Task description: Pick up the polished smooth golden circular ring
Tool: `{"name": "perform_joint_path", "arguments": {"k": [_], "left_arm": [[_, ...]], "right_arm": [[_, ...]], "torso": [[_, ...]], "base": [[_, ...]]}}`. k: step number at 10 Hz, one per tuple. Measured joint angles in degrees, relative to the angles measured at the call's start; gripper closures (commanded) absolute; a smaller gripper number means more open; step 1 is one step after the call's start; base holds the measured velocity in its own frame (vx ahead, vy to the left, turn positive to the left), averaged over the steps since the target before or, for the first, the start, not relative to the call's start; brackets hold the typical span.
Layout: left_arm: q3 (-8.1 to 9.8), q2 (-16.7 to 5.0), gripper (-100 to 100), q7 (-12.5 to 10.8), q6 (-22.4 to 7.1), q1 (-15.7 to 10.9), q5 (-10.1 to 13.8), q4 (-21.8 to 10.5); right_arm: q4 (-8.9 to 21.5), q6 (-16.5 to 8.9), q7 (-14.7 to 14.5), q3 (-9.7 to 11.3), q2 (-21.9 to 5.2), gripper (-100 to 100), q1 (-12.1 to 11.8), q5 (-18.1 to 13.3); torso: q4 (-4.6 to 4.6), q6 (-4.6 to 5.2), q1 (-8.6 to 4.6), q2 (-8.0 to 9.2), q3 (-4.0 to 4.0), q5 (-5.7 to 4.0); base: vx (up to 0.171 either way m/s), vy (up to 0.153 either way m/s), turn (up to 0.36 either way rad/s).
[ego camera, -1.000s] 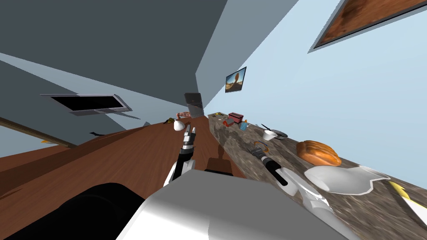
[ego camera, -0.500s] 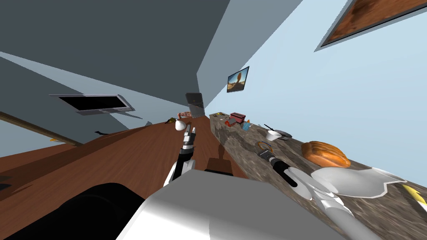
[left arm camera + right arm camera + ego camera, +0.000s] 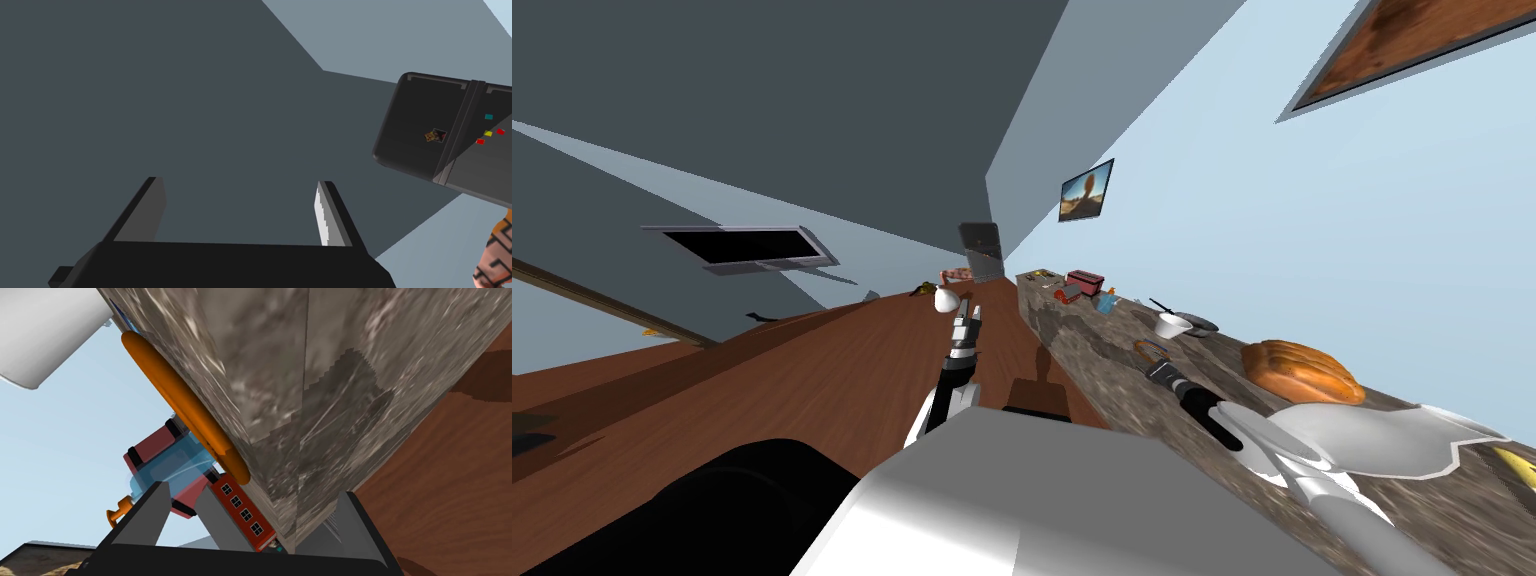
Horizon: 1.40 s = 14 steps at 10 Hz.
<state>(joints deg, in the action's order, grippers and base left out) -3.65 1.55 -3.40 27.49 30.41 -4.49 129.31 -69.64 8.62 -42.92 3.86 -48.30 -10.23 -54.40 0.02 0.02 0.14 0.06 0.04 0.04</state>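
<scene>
Right gripper at the ring, fingers spread.

The orange-gold ring [image 3: 1148, 349] lies flat on the mottled stone tabletop [image 3: 1092, 345], nearer the robot than a white cup [image 3: 1172, 325]. The right gripper [image 3: 1153, 364] sits low beside it, fingers wide apart and gripping nothing. In the right wrist view the ring [image 3: 185, 413] shows edge-on, its near end just ahead of the gap in the right gripper [image 3: 254, 488]. Past it stand a red toaster [image 3: 152, 448] and a pale blue thing [image 3: 165, 470]. Nearer the robot than the ring are a brown loaf [image 3: 1302, 370] and a white dish [image 3: 1372, 440]. The left gripper [image 3: 970, 312] hangs over the wooden floor [image 3: 812, 380], fingers apart and empty, pointing toward a dark fridge [image 3: 440, 135].
</scene>
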Motion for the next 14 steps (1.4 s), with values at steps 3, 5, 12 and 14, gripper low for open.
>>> {"name": "perform_joint_path", "arguments": {"k": [3, 5, 12, 14], "left_arm": [[0.00, 0.0, 0, 0.0, 0.0, 0.0, 0.0, 0.0], [0.01, 0.0, 0, 0.0, 0.0, 0.0, 0.0, 0.0], [0.00, 0.0, 0, 0.0, 0.0, 0.0, 0.0, 0.0], [0.00, 0.0, 0, 0.0, 0.0, 0.0, 0.0, 0.0]], "right_arm": [[1.6, -0.7, -1.2, 0.5, -1.5, 0, 0.8, -1.3], [0.5, -0.9, -1.5, 0.5, -1.0, -100, 0.0, -1.6], [-4.4, -1.2, -2.1, 1.0, 0.3, 100, -3.8, -2.6], [-4.4, -1.2, -2.1, 1.0, 0.3, 0, -3.8, -2.6]], "torso": [[-0.01, 0.00, -0.10, -0.03, -0.02, -0.02], [-0.05, 0.03, -0.19, -0.25, -0.13, -0.05], [0.19, -0.08, -0.42, -0.29, -0.05, 0.21], [0.18, -0.08, -0.48, -0.33, -0.08, 0.18]], "base": [[-0.001, 0.018, 0.004], [0.120, -0.018, -0.137], [0.068, -0.013, -0.037], [0.000, 0.000, 0.000]]}}
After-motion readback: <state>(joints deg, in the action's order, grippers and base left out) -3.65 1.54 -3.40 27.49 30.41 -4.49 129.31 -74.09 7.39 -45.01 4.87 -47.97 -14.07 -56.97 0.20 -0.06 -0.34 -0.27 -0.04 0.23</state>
